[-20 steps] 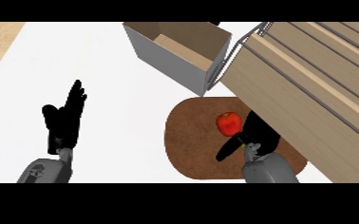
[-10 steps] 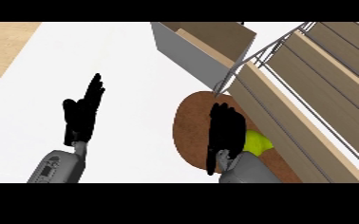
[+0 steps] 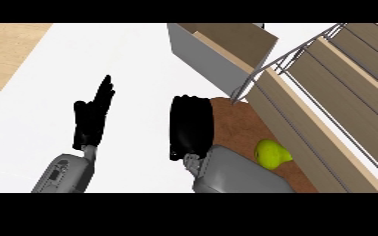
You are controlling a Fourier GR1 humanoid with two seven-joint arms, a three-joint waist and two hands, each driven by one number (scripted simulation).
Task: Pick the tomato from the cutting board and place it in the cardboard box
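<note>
Resting hand: the black left hand (image 3: 92, 122) is at 8 o'clock, over the white counter top (image 3: 133, 55). Its fingers are straight and released, pointing up. It holds nothing.
Working hand: the black right hand (image 3: 190, 127) is near the middle, a bit toward 6 o'clock, on a fat grey forearm (image 3: 236, 172). It hangs over the left rim of the round brown wooden cutting board (image 3: 236, 125). Only its back shows, so I cannot tell if it is grasping anything.
Tomato: no tomato shows anywhere, not on the bare part of the board and not in the part of the box that can be seen. My guess is that it hides under the right hand, but I cannot be sure.
Other fruit: a small yellow-green fruit (image 3: 272, 154) lies on the board at 4 o'clock, just beside the right forearm.
Side stuff: pale wooden slats with thin grey wire bars (image 3: 317, 95) stand at 3 o'clock, right next to the board.
Box: the grey-walled cardboard box with a brown inside (image 3: 196, 50) sits at 12 to 1 o'clock, past the board, with its top open.
What could go wrong: the way to the box runs toward 1 o'clock, close by the wire bars. The hand could bump them, or hit the near wall of the box, and a held tomato could slip out. The forearm could also nudge the yellow-green fruit and make it roll. If the hand is empty, it would carry nothing to the box.
</note>
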